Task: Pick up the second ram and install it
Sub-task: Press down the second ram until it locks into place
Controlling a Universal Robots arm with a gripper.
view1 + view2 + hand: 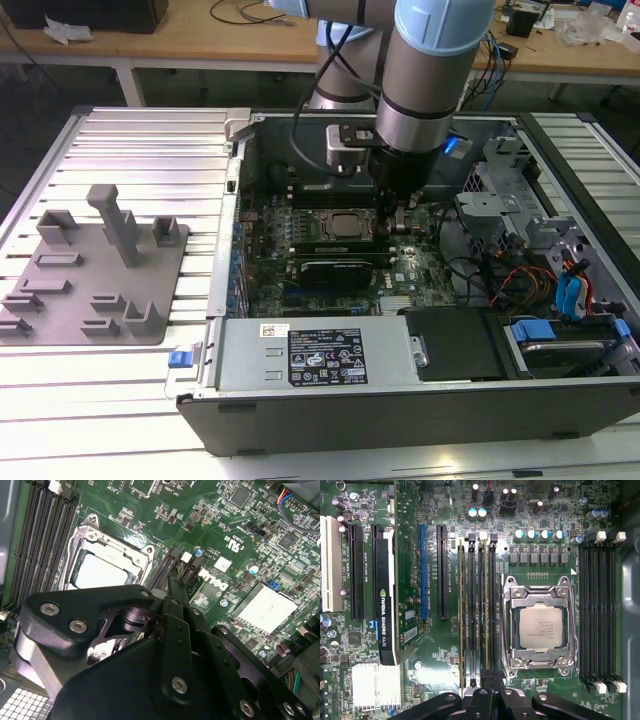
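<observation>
a: what's the arm (pixel 425 75) like?
b: a thick silver-grey tube with pale blue joint caps.
a: and the gripper (pixel 172 592)?
b: black linkage plates, fastened with round silver screws.

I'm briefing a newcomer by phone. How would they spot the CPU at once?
Inside the open case lies the green motherboard. The CPU sits on it between two banks of long black slots, clamped in a metal frame. It is the only plain silver square there; the pale heatsink is ribbed.
</observation>
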